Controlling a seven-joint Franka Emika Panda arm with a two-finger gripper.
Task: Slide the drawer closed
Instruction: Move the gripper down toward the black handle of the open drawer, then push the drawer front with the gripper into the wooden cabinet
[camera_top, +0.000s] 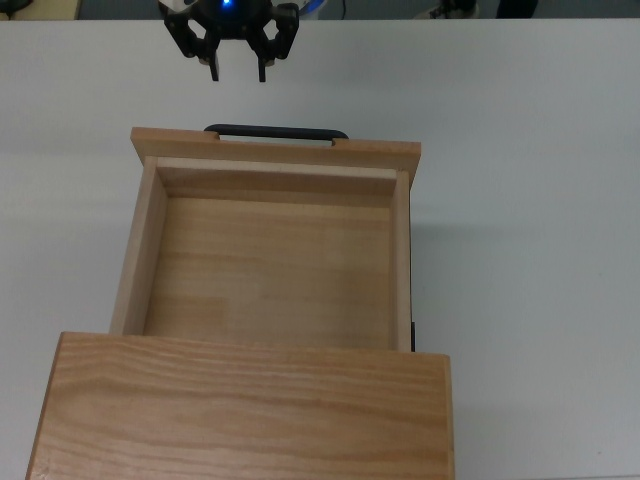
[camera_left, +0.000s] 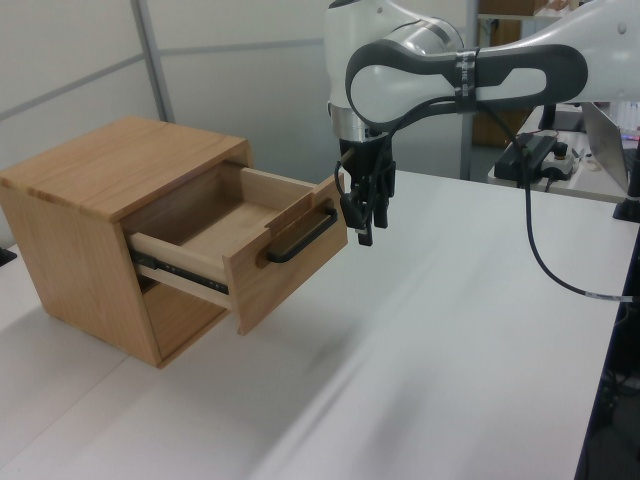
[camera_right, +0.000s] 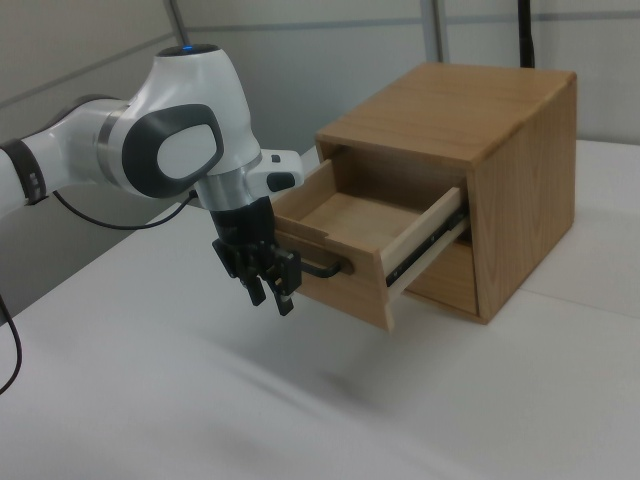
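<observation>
The drawer (camera_top: 275, 260) is pulled far out of the wood-grain cabinet (camera_top: 240, 410), and its tray holds nothing. Its long black bar handle (camera_top: 275, 131) sits on the wide front panel (camera_top: 275, 148). My gripper (camera_top: 237, 72) hangs just beyond the handle, slightly toward the top view's left of the handle's middle, and touches nothing. It is open with nothing between its fingers. In the left view the gripper (camera_left: 365, 228) hangs right next to the front panel's far end, near the handle (camera_left: 300, 238). In the right view the gripper (camera_right: 272, 295) hangs in front of the drawer (camera_right: 350, 225), beside the handle (camera_right: 322, 267).
The cabinet (camera_left: 110, 170) stands on a white table (camera_left: 450, 350), with wide bare surface in front of the drawer and at both sides. A black cable (camera_left: 545, 260) trails from the arm on the left view's right. Equipment stands behind the table (camera_left: 545, 150).
</observation>
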